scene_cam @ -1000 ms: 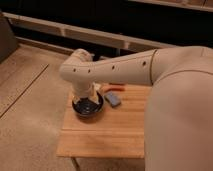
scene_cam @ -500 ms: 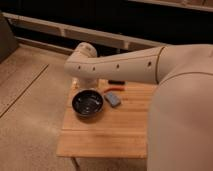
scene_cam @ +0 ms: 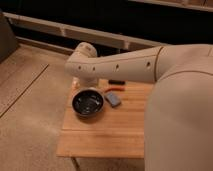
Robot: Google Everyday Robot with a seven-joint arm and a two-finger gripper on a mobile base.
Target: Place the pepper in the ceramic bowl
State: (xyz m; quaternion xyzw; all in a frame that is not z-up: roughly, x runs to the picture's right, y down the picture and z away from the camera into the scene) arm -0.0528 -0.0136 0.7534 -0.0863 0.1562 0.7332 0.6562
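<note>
- The robot's pale body [scene_cam: 180, 120] fills the lower right of the frame, nearest the camera, and covers the right end of the wooden table [scene_cam: 100, 137].
- The table's bare near part lies at the lower centre.
- The ceramic bowl [scene_cam: 89, 103] sits on the left half of the table, left of centre in the frame, upright, dark and glossy.
- 1 blue block [scene_cam: 113, 98] lies just right of the bowl, close to its rim.
- The pepper [scene_cam: 111, 89] lies flat on the tabletop just beyond the blue block, outside the bowl and up and to the right of it.
- 1 small black block [scene_cam: 117, 81] lies a little farther back, near the table's far edge.
- The gripper [scene_cam: 83, 82] hangs over the table's far left part, just behind the bowl's far rim; I cannot tell if it is open or closed, and nothing shows in its hold.
- The arm [scene_cam: 120, 67] runs from the right of the frame to the upper centre left.
- Beyond lie speckled floor [scene_cam: 30, 100] and a dark wall.
</note>
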